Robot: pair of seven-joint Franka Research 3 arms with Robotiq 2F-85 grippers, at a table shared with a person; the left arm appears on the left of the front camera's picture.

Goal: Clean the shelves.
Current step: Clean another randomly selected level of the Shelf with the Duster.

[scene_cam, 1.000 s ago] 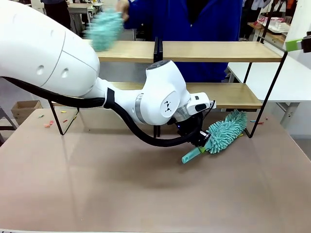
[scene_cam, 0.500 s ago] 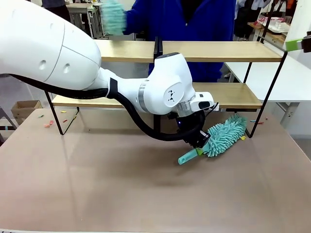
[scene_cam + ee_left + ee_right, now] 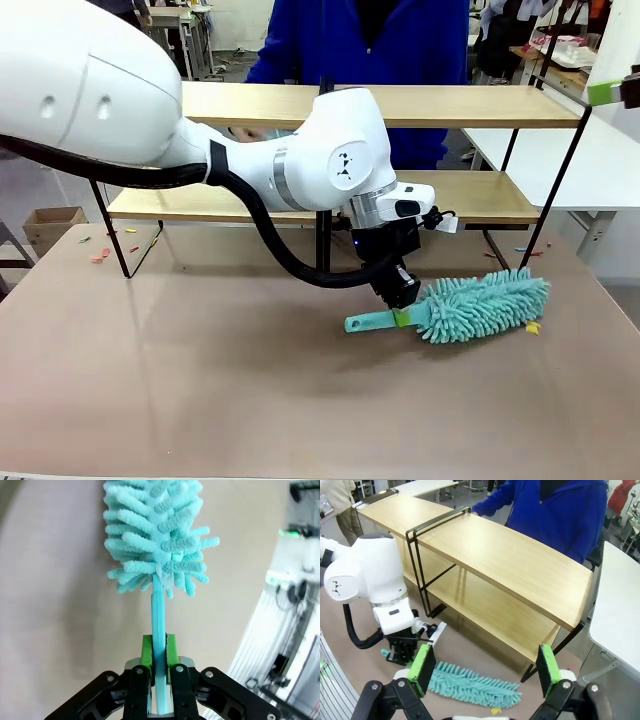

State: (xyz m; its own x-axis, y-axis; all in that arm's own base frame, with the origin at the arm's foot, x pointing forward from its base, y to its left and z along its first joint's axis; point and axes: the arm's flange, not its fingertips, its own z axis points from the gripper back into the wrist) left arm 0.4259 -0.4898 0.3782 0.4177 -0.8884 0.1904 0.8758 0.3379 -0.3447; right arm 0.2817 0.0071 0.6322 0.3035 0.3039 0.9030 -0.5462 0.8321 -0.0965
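Left tool [image 3: 159,652] gripping my duster [image 3: 480,305] by its handle | duster low over bench [image 3: 200,380], centre-right of frame | step, I judge: sweeping bench under shelves [image 3: 450,105] | next: lift, sweep along them

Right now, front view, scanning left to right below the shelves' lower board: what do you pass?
cardboard box → red scraps → duster handle → left gripper, clamped on the handle → duster head → yellow scrap
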